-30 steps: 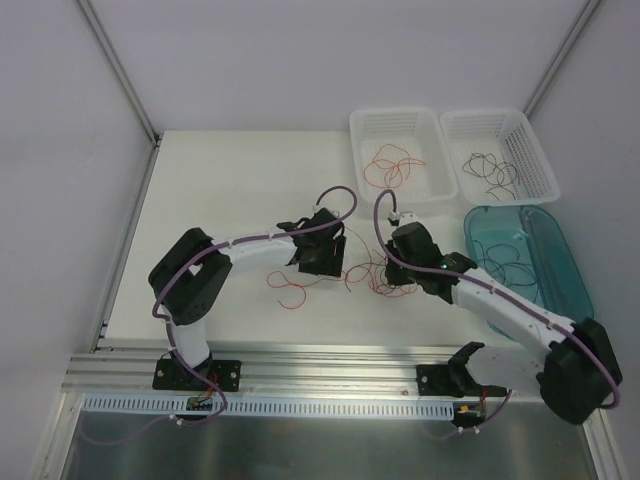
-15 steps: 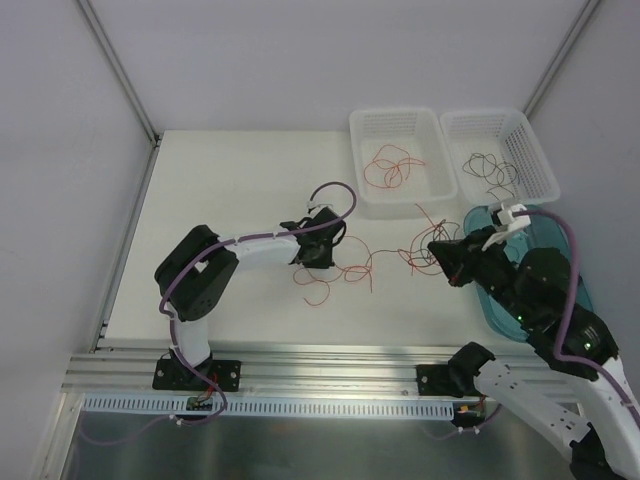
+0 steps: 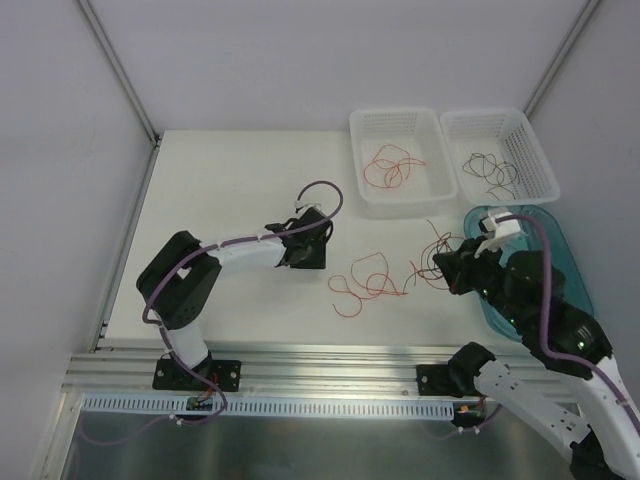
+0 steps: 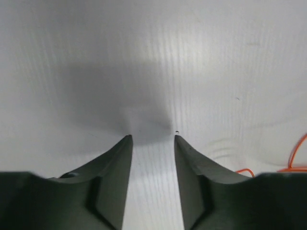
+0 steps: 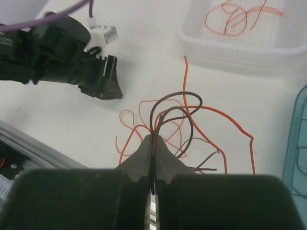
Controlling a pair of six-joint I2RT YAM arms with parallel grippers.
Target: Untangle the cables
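My right gripper (image 3: 447, 268) is shut on dark brown cables (image 5: 175, 111) and holds them above the table; they loop up out of the closed tips (image 5: 154, 137). A red-orange cable (image 5: 225, 115) is tangled with these loops and hangs from them. More red-orange strands (image 3: 366, 284) lie curled on the white table between the two grippers. My left gripper (image 3: 304, 250) is open and empty, low over bare table (image 4: 152, 136), to the left of the strands and apart from them. A bit of red-orange wire (image 4: 298, 158) shows at the right edge of the left wrist view.
Two white baskets stand at the back right: one (image 3: 395, 116) holds red-orange wires, the other (image 3: 487, 116) holds dark wires. A teal tray (image 3: 548, 236) with dark wires lies right of my right gripper. An aluminium rail (image 3: 300, 365) runs along the near edge.
My right gripper rose and pulled the tangle to the right. The red-orange strands slid right, off my left gripper, which is now open and a little further left.
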